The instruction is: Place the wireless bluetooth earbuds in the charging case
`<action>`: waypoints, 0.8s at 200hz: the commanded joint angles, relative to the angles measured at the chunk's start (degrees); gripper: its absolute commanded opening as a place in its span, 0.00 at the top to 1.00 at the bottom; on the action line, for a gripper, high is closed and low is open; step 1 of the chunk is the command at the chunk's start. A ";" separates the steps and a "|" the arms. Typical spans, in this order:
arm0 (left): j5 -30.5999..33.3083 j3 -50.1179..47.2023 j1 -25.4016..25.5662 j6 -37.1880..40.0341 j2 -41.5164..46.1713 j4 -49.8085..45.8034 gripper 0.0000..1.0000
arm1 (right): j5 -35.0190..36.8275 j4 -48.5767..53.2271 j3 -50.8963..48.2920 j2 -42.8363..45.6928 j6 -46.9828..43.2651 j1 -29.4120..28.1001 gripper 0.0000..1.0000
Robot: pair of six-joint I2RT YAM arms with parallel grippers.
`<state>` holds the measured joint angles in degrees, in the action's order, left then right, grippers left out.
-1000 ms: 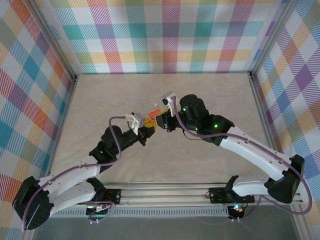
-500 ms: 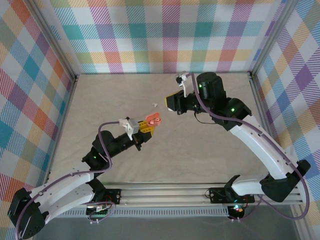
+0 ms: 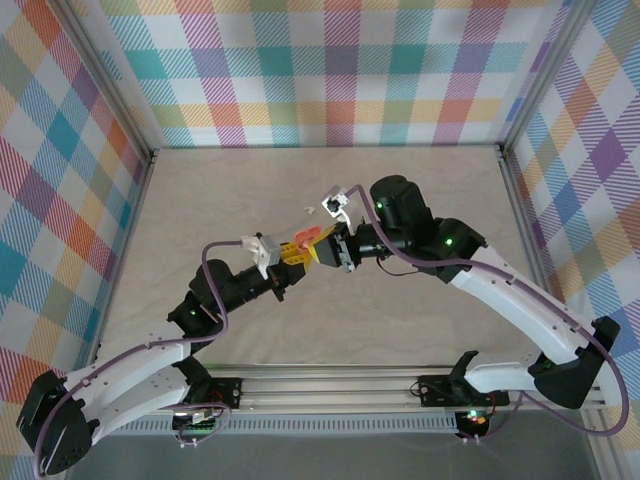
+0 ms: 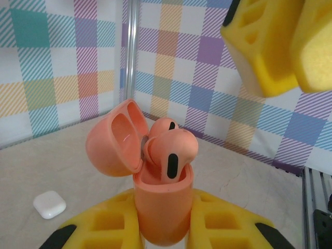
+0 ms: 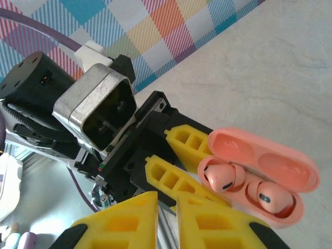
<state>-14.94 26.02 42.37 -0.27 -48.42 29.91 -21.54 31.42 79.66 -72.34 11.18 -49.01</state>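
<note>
The table (image 3: 220,190) has a pale beige, faintly marbled top under soft, even light. Beyond its far edge stands a back wall (image 3: 330,70) of pastel plaid cloth, and matching plaid side walls (image 3: 50,230) close in its left and right edges. Bare aluminium posts (image 3: 112,90) rise slanting from its two far corners, and a slotted metal rail (image 3: 330,385) runs along its near edge.

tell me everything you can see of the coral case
The coral case is a small, smooth, glossy pebble-like shell, plastic by its look. Its lid is hinged open, showing two hollows inside. Two coral buds sit in the base, heads showing. The base is clamped between the yellow fingers of the left gripper, held above the table. The right gripper is close but apart from it.
</note>
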 commanded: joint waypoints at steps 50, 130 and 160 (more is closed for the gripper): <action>0.31 1.18 0.52 -0.56 -0.96 0.94 1.00 | 1.41 3.21 3.57 -3.94 -3.27 -1.07 0.89; -0.95 2.46 0.48 -0.41 -2.86 1.01 1.00 | 1.68 4.65 5.33 -7.44 -3.03 -1.27 1.00; -1.06 2.56 0.52 -0.42 -2.87 0.85 1.00 | 2.11 5.31 5.81 -8.17 -2.83 -1.26 1.00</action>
<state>-15.18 26.35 42.37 -0.47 -51.29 29.91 -19.97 35.24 83.64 -79.81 8.54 -49.91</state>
